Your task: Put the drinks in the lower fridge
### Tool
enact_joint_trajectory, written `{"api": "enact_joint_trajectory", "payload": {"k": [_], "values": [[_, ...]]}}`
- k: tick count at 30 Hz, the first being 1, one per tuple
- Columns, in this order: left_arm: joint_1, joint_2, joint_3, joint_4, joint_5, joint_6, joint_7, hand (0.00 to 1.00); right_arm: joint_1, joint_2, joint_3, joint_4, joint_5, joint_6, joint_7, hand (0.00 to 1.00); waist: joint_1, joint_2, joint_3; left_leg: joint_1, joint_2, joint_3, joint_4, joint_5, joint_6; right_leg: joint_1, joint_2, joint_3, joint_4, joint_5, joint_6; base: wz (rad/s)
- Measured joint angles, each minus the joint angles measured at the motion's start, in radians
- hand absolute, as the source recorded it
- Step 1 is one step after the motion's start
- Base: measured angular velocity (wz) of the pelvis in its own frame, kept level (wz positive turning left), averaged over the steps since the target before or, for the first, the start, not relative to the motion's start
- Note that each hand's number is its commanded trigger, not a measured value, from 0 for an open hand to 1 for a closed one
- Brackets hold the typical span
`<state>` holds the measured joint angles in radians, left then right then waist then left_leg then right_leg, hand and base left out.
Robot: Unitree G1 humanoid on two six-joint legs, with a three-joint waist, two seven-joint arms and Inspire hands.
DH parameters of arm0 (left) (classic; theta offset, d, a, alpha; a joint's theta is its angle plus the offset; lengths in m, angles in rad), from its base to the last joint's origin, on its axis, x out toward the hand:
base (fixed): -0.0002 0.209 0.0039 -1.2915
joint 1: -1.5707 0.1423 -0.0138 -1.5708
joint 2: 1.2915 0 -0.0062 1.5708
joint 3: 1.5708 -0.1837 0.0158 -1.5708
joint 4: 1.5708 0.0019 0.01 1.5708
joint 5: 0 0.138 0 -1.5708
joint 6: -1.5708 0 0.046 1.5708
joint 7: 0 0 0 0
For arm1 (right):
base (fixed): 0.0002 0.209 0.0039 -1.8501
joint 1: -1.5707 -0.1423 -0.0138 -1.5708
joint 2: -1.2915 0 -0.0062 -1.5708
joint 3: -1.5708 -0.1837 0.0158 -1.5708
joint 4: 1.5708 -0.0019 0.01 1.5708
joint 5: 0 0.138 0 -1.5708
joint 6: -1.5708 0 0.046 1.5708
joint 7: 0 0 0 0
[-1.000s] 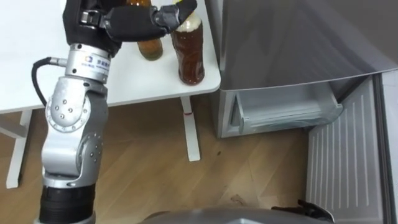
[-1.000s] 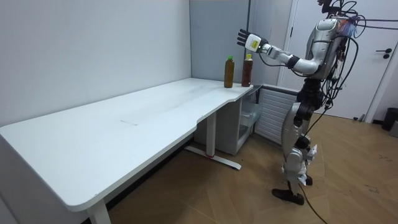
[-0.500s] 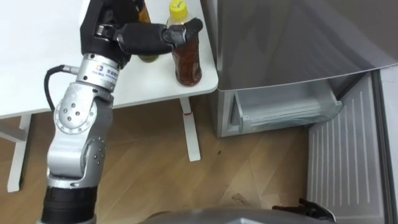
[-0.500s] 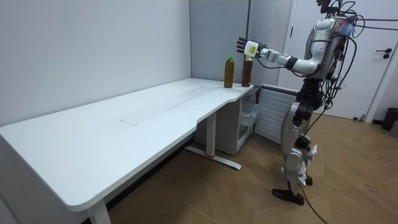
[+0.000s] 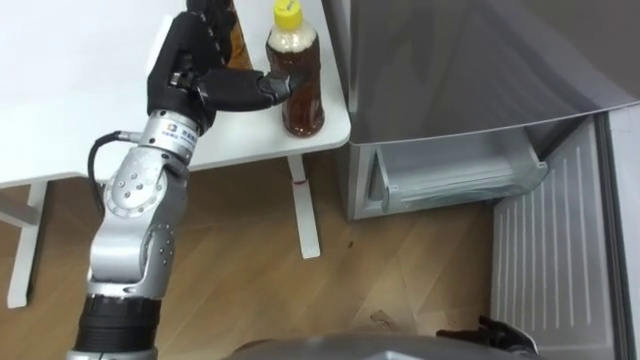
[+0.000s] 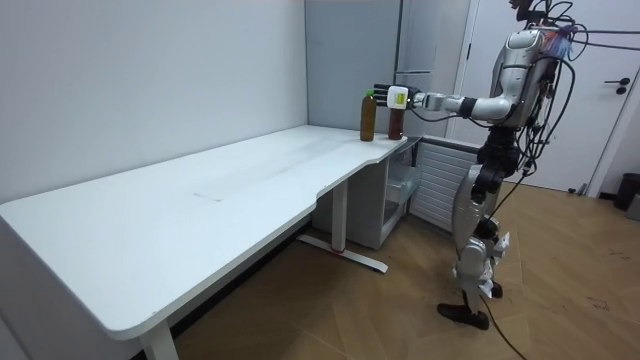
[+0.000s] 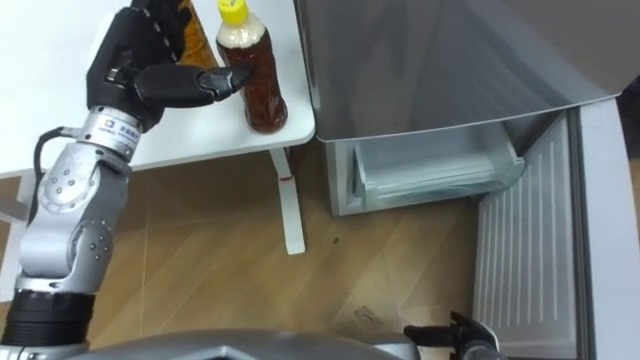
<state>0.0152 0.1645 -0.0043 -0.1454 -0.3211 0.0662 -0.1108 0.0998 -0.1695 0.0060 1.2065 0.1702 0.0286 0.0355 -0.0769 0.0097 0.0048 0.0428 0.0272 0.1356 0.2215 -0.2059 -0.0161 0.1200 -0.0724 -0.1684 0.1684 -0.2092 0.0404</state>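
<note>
Two bottles on the table (image 5: 70,120) at its corner beside the fridge (image 5: 450,70), yellow-capped bottle (image 5: 299,95) nearest the corner, green-capped bottle (image 6: 368,120) just beside it, one left hand (image 5: 205,70) above the table, fingers straight and open, thumb tip at the yellow-capped bottle, lower door (image 5: 545,250) open.

The left hand (image 5: 203,72) is matte black, its casing squared at the back, and it meets a pale silver wrist cuff bearing a small printed mark. Behind the cuff, the forearm is made of rounded brushed-silver housings, one with a round cap ringed by small screws, and it ends in a black ribbed collar. A thin black cable curves out beside the wrist. The room view shows a silver-grey torso and legs with dark joints
</note>
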Motion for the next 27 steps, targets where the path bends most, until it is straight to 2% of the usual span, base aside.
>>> {"api": "enact_joint_trajectory", "payload": {"k": [4,9,18,23,27], "values": [[0.000,0.000,0.000,0.011,0.000,0.002,0.000,0.00,-0.001,0.002,0.000,-0.009,-0.024,0.015,-0.001,0.00,0.000,-0.004,-0.0033,0.002,0.000,0.000,0.002,0.000,0.000,0.001,0.000,0.000,0.001,0.000,0.000,0.00],[0.000,-0.002,0.000,0.012,0.000,0.018,0.001,0.00,-0.001,0.002,-0.001,-0.010,-0.024,0.016,-0.001,0.00,0.000,-0.005,-0.0039,0.003,0.001,0.002,0.003,0.000,0.000,0.001,0.000,0.001,0.002,0.000,-0.001,0.00],[-0.001,-0.013,-0.014,0.036,-0.026,0.019,0.001,0.00,-0.002,0.002,0.004,-0.010,-0.019,0.015,-0.006,0.00,-0.004,-0.003,-0.0053,0.001,0.002,0.002,0.008,0.000,0.000,0.002,0.000,0.002,0.003,0.001,-0.001,0.00],[-0.004,-0.013,-0.027,0.042,-0.040,0.020,0.000,0.00,-0.003,0.001,0.009,-0.010,-0.019,0.015,-0.014,0.00,-0.008,0.003,-0.0046,0.001,0.002,0.001,0.010,0.000,0.000,0.005,0.000,0.003,0.002,0.001,-0.002,0.00],[-0.006,-0.013,-0.043,0.042,-0.039,0.025,-0.003,0.00,-0.002,0.001,0.009,-0.010,-0.009,0.015,-0.034,0.00,-0.014,0.011,-0.0002,0.002,0.002,0.001,0.009,0.000,0.000,0.007,0.001,0.005,0.003,0.001,-0.002,0.00]]}}
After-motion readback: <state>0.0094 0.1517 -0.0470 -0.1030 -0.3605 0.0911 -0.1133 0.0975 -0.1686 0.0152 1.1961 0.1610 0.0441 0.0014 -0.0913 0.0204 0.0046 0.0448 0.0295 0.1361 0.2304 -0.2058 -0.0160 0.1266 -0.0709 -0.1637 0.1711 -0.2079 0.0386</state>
